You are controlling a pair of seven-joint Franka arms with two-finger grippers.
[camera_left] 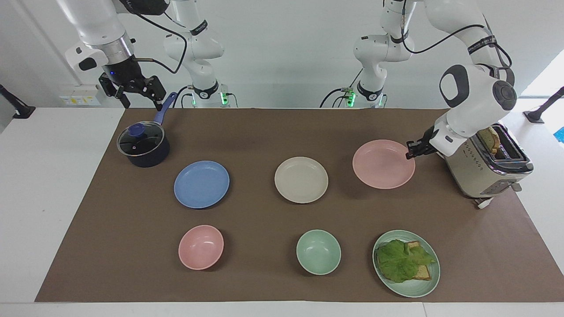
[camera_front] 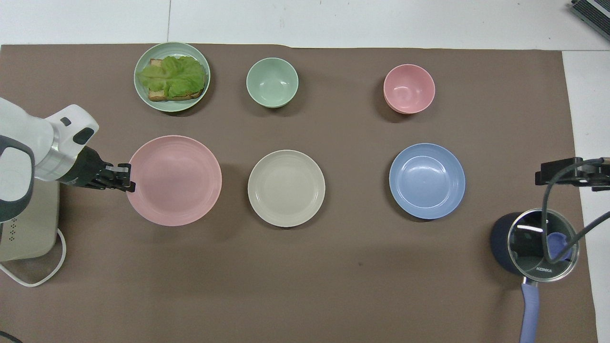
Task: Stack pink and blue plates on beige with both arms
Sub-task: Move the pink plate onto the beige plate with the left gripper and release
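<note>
The pale pink plate hangs level a little above the brown mat, casting a shadow beneath it. My left gripper is shut on its rim at the toaster side. The beige plate lies at the mat's middle, with a narrow gap to the pink plate. The blue plate lies flat toward the right arm's end. My right gripper waits open in the air over the mat's edge by the saucepan, holding nothing.
A dark saucepan with a glass lid stands near the right arm's base. A beige toaster stands under the left arm. Farther from the robots sit a pink bowl, a green bowl and a green plate with lettuce and bread.
</note>
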